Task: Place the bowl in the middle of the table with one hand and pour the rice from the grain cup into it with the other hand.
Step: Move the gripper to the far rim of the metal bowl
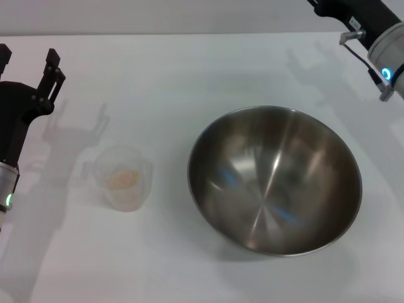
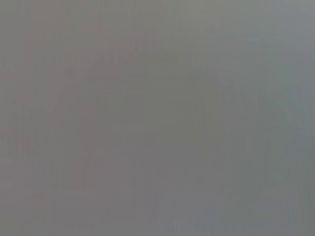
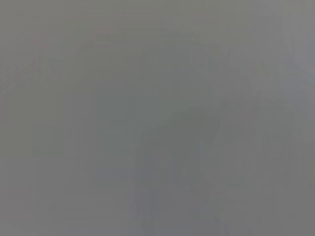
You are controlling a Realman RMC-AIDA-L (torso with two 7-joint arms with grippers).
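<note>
The bowl [image 1: 274, 180] sits upright on the table [image 1: 158, 69], a little toward four o'clock of the head view's centre, its rim well inside every table edge. The grain cup [image 1: 123, 177] stands at nine o'clock of it, apart, with rice [image 1: 123, 179] inside. The left gripper [image 1: 28, 63], fingers spread and holding nothing, hangs at ten o'clock of the cup. The right arm [image 1: 379, 38] shows at the one o'clock corner (fingers out of frame). Both wrist views show only flat grey.
</note>
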